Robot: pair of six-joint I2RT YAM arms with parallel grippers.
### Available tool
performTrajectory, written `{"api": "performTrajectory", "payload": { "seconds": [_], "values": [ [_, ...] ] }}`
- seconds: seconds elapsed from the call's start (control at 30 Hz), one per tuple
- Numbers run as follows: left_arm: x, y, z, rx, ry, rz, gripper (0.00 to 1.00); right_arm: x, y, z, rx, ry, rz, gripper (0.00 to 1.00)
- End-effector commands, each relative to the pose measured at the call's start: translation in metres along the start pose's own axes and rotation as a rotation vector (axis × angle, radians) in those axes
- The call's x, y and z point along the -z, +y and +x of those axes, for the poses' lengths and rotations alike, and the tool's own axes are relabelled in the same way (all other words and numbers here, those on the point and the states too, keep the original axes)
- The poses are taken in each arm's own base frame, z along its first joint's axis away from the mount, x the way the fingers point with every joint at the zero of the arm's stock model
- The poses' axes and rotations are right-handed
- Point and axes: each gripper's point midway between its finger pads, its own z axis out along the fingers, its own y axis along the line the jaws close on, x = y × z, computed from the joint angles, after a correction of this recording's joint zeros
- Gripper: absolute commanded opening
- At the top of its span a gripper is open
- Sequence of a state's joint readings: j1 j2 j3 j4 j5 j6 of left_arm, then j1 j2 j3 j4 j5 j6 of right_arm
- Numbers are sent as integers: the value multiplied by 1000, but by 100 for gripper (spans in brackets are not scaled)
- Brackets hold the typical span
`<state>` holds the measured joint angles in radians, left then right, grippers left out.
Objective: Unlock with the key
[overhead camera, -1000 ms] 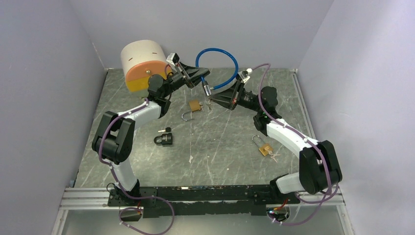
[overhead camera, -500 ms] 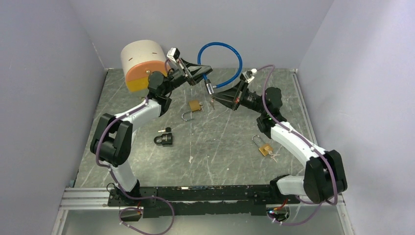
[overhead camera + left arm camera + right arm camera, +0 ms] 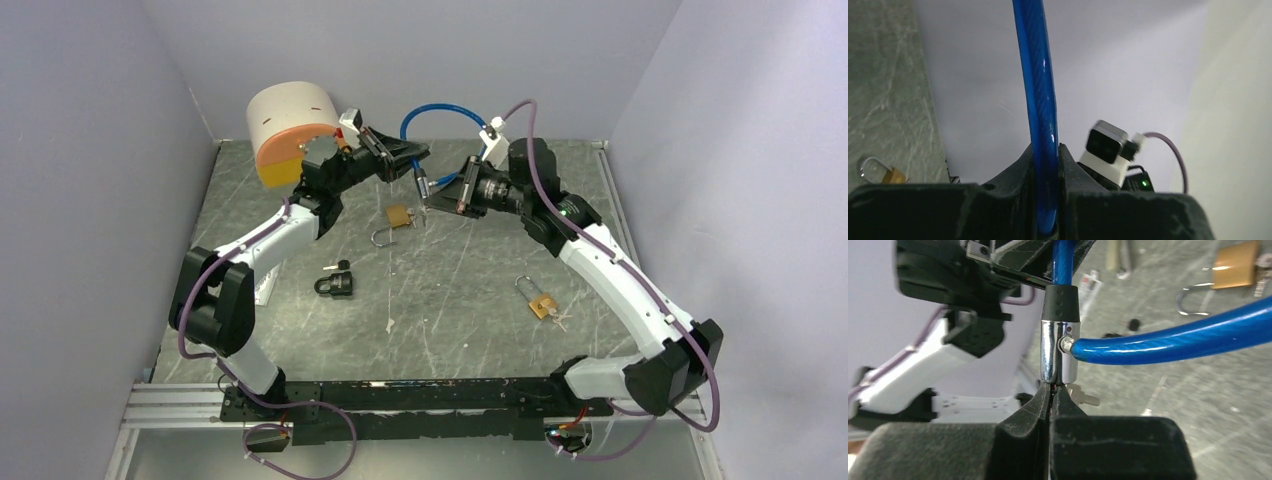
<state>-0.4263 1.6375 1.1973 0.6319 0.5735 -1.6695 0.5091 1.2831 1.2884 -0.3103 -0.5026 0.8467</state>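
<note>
A blue cable lock (image 3: 440,112) is held in the air at the back of the table. My left gripper (image 3: 412,153) is shut on its blue cable (image 3: 1040,100) just above the lock's chrome barrel (image 3: 1059,352). My right gripper (image 3: 432,193) is shut right under the barrel, its fingertips (image 3: 1050,392) pinched together against the barrel's lower end. A spare key (image 3: 1082,396) hangs beside the tips. The key held between the fingers is hidden.
A brass padlock (image 3: 397,218) with keys lies on the table below the grippers. A black padlock (image 3: 335,283) lies at the left, another brass padlock (image 3: 540,302) with keys at the right. A beige and orange cylinder (image 3: 290,130) stands at the back left.
My right arm has turned its gripper, keeping it under the lock barrel. My left gripper has shifted slightly with the cable, which now loops lower.
</note>
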Motion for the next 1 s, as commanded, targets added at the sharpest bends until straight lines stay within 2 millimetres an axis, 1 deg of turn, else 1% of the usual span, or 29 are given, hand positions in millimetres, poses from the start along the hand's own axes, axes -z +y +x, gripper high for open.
{"api": "performTrajectory", "payload": {
  "seconds": [0.0, 0.1, 0.2, 0.4, 0.47, 0.57, 0.63, 0.67, 0.73, 0.83, 0.87, 0.97],
  "values": [
    [9, -29, 39, -32, 116, 1, 3, -4, -43, -26, 262, -93, 293, 0],
    [11, -23, 39, -15, 109, -31, 2, -5, -50, -28, 340, -85, 363, 0],
    [14, -19, 39, -11, 100, -58, 2, -5, -54, -28, 380, -84, 408, 0],
    [17, -16, 39, 2, 96, -86, 2, -6, -54, -29, 418, -79, 434, 0],
    [17, -20, 40, -5, 95, -61, 3, -7, -49, -27, 410, -80, 403, 0],
    [18, -38, 40, -63, 89, 45, 3, -7, -34, -23, 353, -91, 309, 0],
    [20, -49, 41, -111, 81, 102, 2, -5, -23, -22, 279, -100, 215, 0],
    [22, -58, 41, -146, 70, 140, 3, -2, -15, -23, 243, -115, 157, 0],
    [28, -72, 42, -203, 46, 215, 3, 6, -1, -26, 167, -148, 34, 0],
    [41, -103, 47, -294, 19, 367, 3, 22, 17, -34, 53, -207, -141, 0],
    [45, -113, 49, -325, 13, 417, 3, 26, 21, -31, -5, -201, -197, 0],
    [58, -138, 56, -434, -10, 564, 2, 37, 40, -32, -64, -210, -324, 0]
  ]
}}
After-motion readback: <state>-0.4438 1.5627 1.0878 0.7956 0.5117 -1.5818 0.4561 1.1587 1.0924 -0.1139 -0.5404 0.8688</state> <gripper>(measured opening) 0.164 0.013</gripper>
